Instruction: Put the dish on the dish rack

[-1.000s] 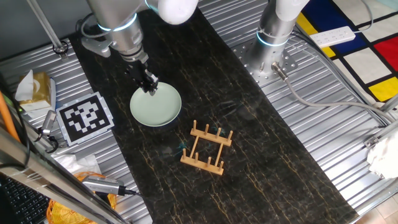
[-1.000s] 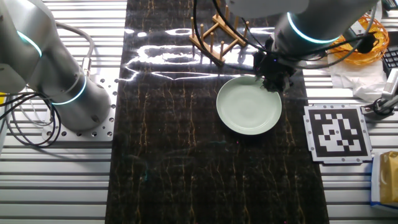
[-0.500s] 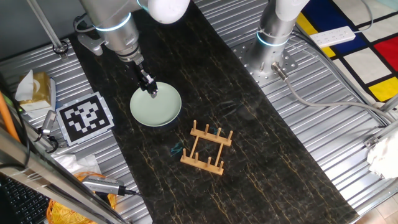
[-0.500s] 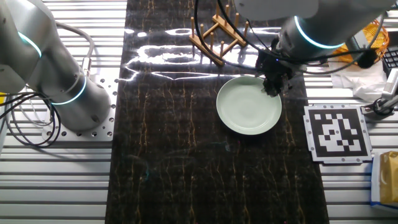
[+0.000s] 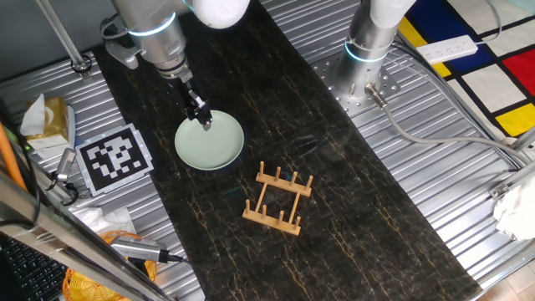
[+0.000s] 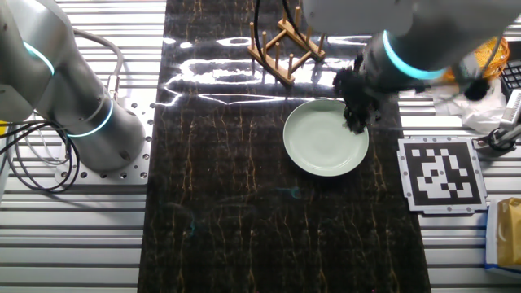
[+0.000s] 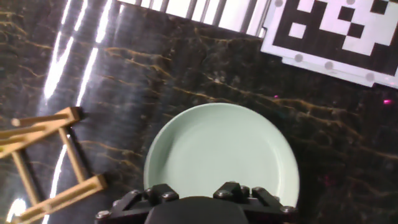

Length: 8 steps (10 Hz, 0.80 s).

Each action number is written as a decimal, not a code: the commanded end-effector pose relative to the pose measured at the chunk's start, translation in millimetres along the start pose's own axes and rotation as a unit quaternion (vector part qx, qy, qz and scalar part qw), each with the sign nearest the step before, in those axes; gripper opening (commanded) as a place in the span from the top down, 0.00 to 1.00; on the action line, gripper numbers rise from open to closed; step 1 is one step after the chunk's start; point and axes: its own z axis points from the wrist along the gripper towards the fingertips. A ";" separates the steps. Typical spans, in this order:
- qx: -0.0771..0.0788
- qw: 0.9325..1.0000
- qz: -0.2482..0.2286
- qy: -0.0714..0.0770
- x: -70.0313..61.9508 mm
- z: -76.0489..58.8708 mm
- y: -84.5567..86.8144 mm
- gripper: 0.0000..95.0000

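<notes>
The dish point(image 5: 209, 144) is a pale mint-green plate lying flat on the dark marble strip. It also shows in the other fixed view point(image 6: 324, 138) and in the hand view point(image 7: 221, 155). The dish rack point(image 5: 278, 199) is a small light-wood frame with pegs, standing apart from the dish; it also shows in the other fixed view point(image 6: 285, 47) and at the left of the hand view point(image 7: 43, 163). My gripper point(image 5: 203, 119) is tilted, with its tips well above the dish. In the hand view the gripper's two fingers show at the bottom edge, spread apart.
A black-and-white marker card point(image 5: 114, 157) lies left of the dish. A second arm's base point(image 5: 368, 50) stands at the far right of the strip. A tissue box point(image 5: 46, 117) and an orange net bag point(image 5: 92, 284) lie on the ribbed metal table at the left.
The arm has swung and tilted the wrist while the tips stayed well above the dish. The dish and the rack have not moved.
</notes>
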 end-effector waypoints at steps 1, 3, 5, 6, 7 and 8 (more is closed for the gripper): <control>0.010 0.999 -0.038 -0.006 4.1 8.1 -22.6 0.80; 0.015 0.998 -0.063 -0.007 2.0 4.9 -40.8 0.80; 0.023 0.998 -0.066 -0.011 -2.2 10.5 -63.6 0.80; 0.023 0.997 -0.067 -0.014 -2.2 13.8 -73.2 0.60; 0.021 0.998 -0.060 -0.019 -1.6 17.0 -81.1 0.60; 0.019 0.998 -0.049 -0.019 -1.9 20.0 -83.0 0.60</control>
